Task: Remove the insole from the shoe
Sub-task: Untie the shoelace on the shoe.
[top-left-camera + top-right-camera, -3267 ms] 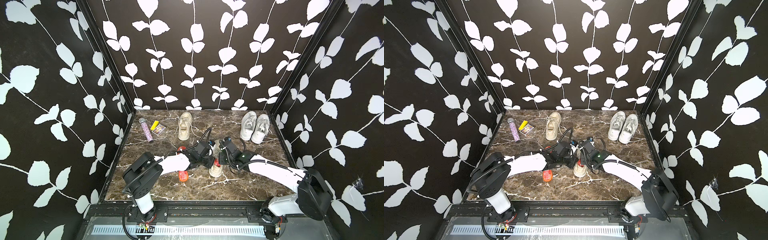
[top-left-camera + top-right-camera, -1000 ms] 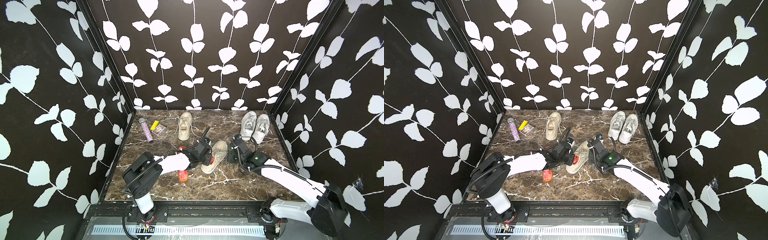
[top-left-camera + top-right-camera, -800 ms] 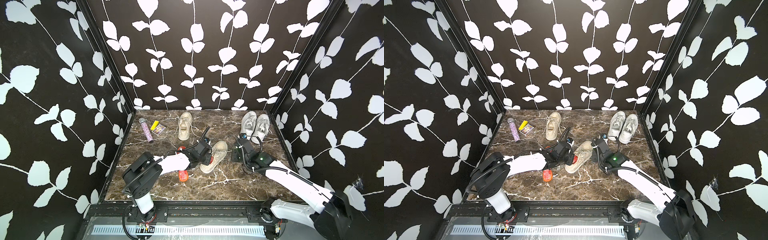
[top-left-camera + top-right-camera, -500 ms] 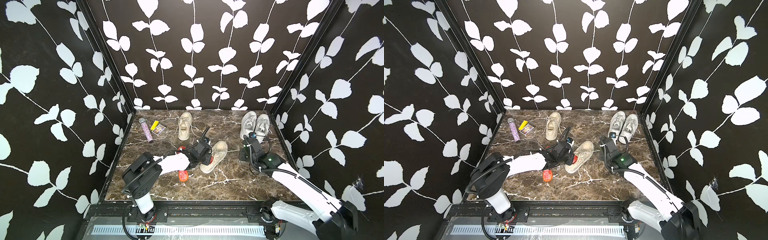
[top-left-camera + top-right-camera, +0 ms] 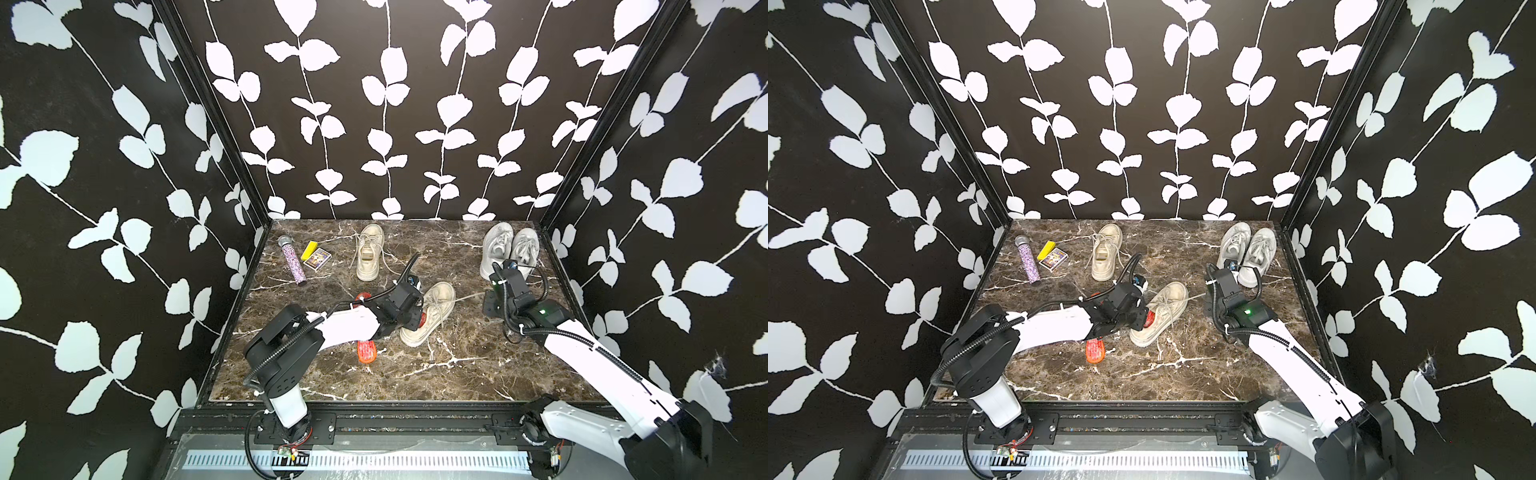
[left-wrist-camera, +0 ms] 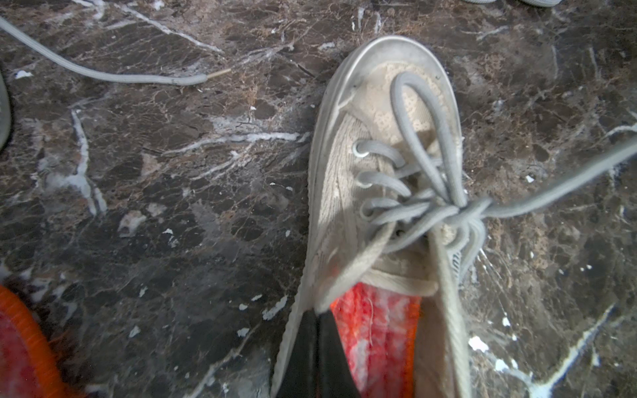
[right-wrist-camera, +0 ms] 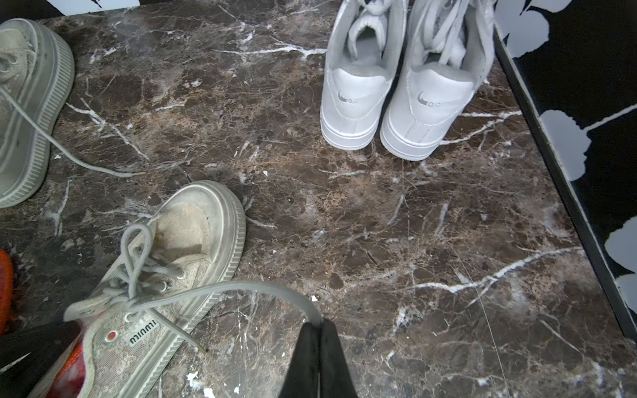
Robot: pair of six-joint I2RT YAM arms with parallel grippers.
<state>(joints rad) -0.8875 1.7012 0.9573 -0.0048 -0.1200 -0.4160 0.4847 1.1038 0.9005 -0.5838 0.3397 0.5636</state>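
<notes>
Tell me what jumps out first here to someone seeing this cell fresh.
The beige shoe mid-table, its red insole showing in the opening, with the left end effector pinched on its collar. The right end effector holds its grey lace stretched out to the side. Another orange insole lies loose on the marble near it.

Centre of surface (image 5: 457,374): shoe (image 5: 434,307), toe toward 1 o'clock, insole (image 5: 422,321) inside at heel. Left end effector (image 6: 317,312) at shoe's 8 o'clock, right end effector (image 7: 319,322) at 3, lace (image 5: 469,296) between. From shoe: loose insole (image 5: 365,351) at 8, single shoe (image 5: 368,257) at 11, shoe pair (image 5: 509,251) at 2, tube (image 5: 293,259) and box (image 5: 318,259) at 10.
</notes>
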